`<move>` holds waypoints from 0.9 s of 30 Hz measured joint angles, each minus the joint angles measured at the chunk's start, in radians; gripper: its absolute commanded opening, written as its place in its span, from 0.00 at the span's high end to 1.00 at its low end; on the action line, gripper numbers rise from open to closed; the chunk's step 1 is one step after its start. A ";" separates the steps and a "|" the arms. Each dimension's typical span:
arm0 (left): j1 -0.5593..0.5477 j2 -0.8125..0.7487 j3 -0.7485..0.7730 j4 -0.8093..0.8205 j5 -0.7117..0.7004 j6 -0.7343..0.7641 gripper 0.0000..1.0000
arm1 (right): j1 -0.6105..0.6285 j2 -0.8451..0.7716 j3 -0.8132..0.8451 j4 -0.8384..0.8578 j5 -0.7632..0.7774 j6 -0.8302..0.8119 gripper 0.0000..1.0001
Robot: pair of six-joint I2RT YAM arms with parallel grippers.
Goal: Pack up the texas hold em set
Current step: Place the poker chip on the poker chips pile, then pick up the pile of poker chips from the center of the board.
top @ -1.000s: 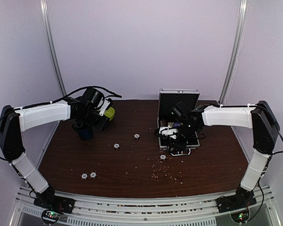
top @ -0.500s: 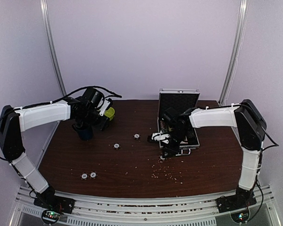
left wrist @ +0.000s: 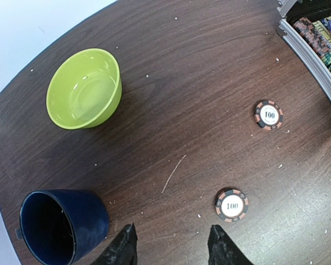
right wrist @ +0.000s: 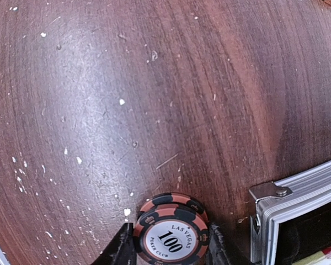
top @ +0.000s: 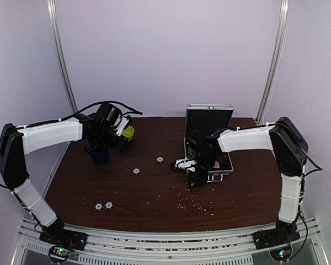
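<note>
Plainly legible: the pinched chip (right wrist: 171, 236) read "LAS VEGAS", "100" and "POKER CLUB" on its white centre, w/ a red/black edge. A second rim showed right behind it, so poss. two stacked; couldn't tell for sure. R gripper (right wrist: 170, 245) had both fingers pressed onto that chip, close above the table (top: 154, 190), near the case's corner latch (right wrist: 270, 192). Far chip (left wrist: 268, 114) and mid chip (left wrist: 231, 205) each read "100"; no other writing was readable.

Table was dark brown wood grain, dusted w/ pale specks and crumbs, esp. toward the near edge. Pale lilac walls (top: 165, 55) stood behind, w/ a metal post at each back corner: left post (top: 59, 55), right post (top: 276, 55).

Counts:
- Loose chips on the table: 4. These were the far chip just left of the case, the mid chip, and near the front-left a low chip (top: 98, 206) w/ its neighbour (top: 108, 205) just beside it.
- Silver case (top: 209, 117): 1. It sat open at back-right, black-lined lid upright, rows of chips (left wrist: 320, 33) stored on edge inside.
- Lime-green bowl (left wrist: 85, 88): 1.
- Dark blue mug (left wrist: 60, 226): 1, upright, near the bowl.

L gripper (left wrist: 174, 249) hung btwn the mug and the mid chip, fingers apart w/ nothing btwn them.
</note>
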 measured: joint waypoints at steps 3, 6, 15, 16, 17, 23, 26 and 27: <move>0.000 0.000 0.000 0.000 0.002 0.001 0.56 | 0.001 0.000 0.000 0.000 0.002 0.005 0.53; 0.000 0.000 0.000 0.000 0.006 0.001 0.56 | 0.001 0.002 0.000 -0.001 0.002 0.013 0.51; 0.000 0.001 0.000 0.000 0.007 0.002 0.56 | 0.005 0.032 0.039 -0.044 -0.001 0.014 0.48; 0.000 0.001 0.000 0.000 0.008 0.002 0.56 | 0.006 0.032 0.039 -0.044 0.001 0.014 0.49; 0.000 0.001 0.000 0.000 0.010 0.002 0.56 | 0.006 0.032 0.039 -0.044 0.004 0.014 0.49; 0.000 0.001 0.000 0.000 0.011 0.002 0.56 | 0.030 0.037 0.046 -0.050 0.060 0.014 0.52; 0.000 0.002 0.000 0.000 0.011 0.002 0.56 | 0.045 0.043 0.057 -0.059 0.102 0.016 0.55; 0.000 0.002 0.000 0.000 0.012 0.002 0.56 | 0.050 0.048 0.064 -0.065 0.115 0.018 0.57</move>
